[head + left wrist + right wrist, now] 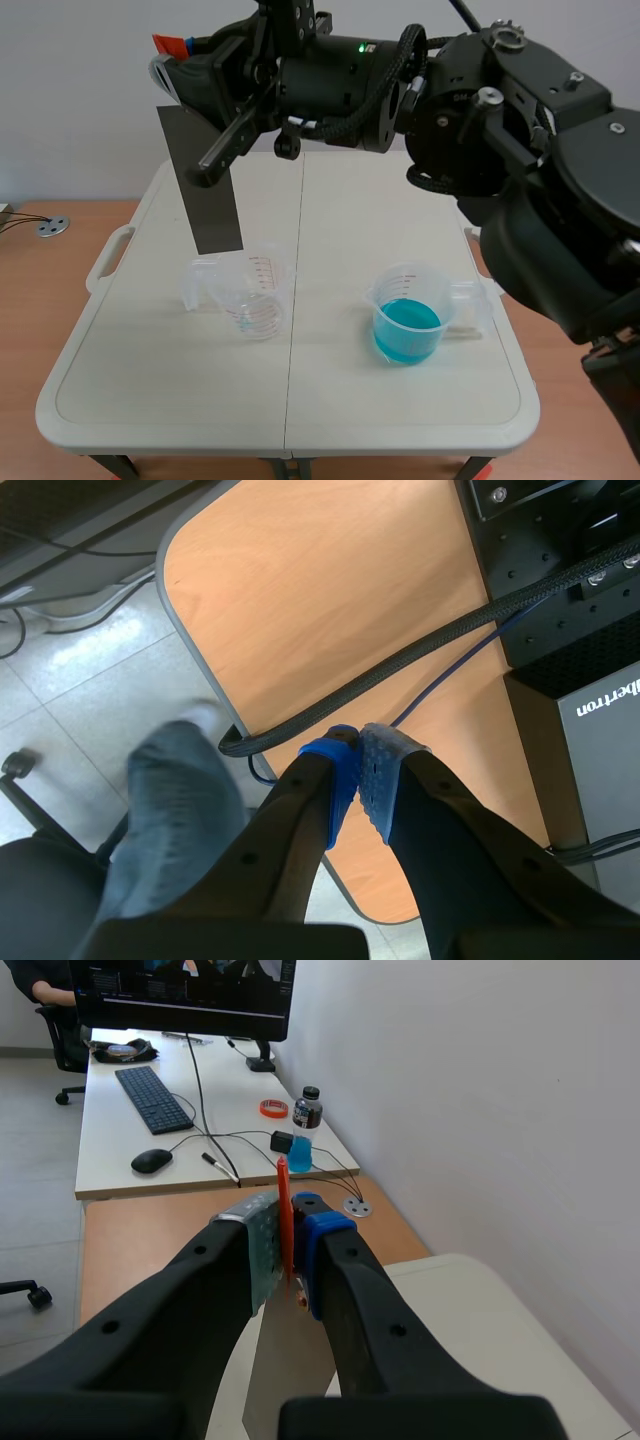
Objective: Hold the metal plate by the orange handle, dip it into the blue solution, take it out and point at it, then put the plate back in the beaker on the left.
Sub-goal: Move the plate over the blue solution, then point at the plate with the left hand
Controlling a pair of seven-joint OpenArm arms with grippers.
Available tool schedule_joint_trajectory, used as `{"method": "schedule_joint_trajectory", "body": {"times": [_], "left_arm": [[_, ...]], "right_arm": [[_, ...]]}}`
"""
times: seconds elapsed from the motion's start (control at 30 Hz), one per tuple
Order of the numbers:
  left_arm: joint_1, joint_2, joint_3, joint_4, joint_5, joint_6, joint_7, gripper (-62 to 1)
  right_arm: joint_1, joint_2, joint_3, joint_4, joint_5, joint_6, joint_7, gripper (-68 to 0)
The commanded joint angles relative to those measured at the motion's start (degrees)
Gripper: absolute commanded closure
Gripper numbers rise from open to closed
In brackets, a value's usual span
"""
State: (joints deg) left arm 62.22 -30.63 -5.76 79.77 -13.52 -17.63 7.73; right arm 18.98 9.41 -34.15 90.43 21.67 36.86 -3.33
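Pinching thin orange handle (pixel 283 1200) in right hand (pixel 288 1248), dangling flat dark-grey metal plate (pixel 205 180) above clear left beaker (pixel 255 292); pressing empty left hand (pixel 358 772) shut.

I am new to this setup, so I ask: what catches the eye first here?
A dark plate hangs slightly tilted over the clear left beaker, held high by the right gripper at its orange handle. On the right of the table stands a second beaker with bright blue solution.
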Motion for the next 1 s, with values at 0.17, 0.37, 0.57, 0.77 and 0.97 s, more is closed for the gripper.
{"method": "schedule_joint_trajectory", "body": {"times": [0.17,0.37,0.57,0.77,0.97], "left_arm": [[0.4,0.1,0.1,0.8,-0.4,-0.1,-0.4,-2.7],[-0.7,-0.1,0.0,0.9,-0.4,-0.1,-0.3,-2.7],[-1.4,-0.1,-0.2,1.2,-0.3,-0.1,-0.4,-2.7],[-1.5,-0.9,-2.9,4.8,-0.4,-0.1,-0.8,-2.7],[-1.5,-0.9,-6.7,10.6,-0.4,-0.1,-2.0,-2.7]], "right_arm": [[0.7,0.9,2.6,3.6,0.7,-0.4,0.2,-1.3],[0.6,2.1,4.6,6.6,0.7,-0.4,-0.4,-1.3],[-1.3,3.9,6.9,11.1,0.7,-0.4,-1.5,-1.3],[-5.7,5.3,10.6,16.1,0.7,-0.4,-2.6,-1.3],[-10.6,5.7,15.5,21.5,0.7,-0.3,-5.0,-1.3]]}}
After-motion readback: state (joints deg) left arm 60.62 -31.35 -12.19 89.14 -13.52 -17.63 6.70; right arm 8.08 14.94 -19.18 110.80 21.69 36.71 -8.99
